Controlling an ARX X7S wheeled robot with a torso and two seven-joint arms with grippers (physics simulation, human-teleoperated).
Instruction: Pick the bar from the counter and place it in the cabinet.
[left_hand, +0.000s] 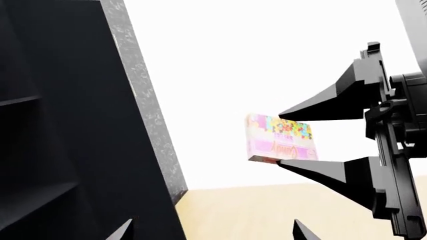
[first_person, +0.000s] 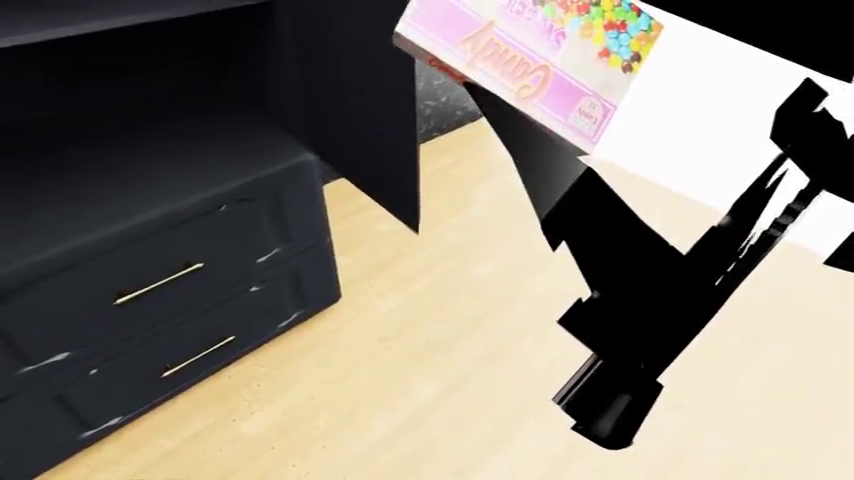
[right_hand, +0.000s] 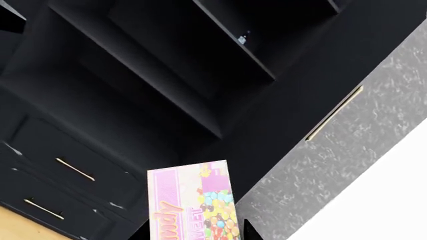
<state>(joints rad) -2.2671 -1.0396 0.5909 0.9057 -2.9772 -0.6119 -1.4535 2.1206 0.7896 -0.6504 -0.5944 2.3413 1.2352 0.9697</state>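
Navy-black cabinet (first_person: 200, 250): fills the nine o'clock side of the head view, with an open shelf recess above two drawers. Its door hangs open, which leaves the recess free to take the load.
Brass handles (first_person: 158, 284): slim bars, one on each drawer front, at about eight o'clock.
Wooden floor (first_person: 441, 390): pale boards at six o'clock, between the cabinet and the arm.
Candy bar (first_person: 534, 50): pink packet at twelve o'clock, held in the air just outside the cabinet front, not yet in the recess. It is off the worktop.
Writing: "Candy" in yellowish letters reads clearly; "SWEET" sits by the picture of coloured sweets. Smaller print is too fine to read.
Right end effector (left_hand: 297, 137): closed on the bar, one black finger on each narrow edge, so the packet sticks out ahead of the tips and can go in edge first.
Left end effector (left_hand: 210, 230): only two finger tips show at the frame edge, standing well apart and empty.
Next, as a judgement: the bar needs carrying toward nine o'clock into the recess.
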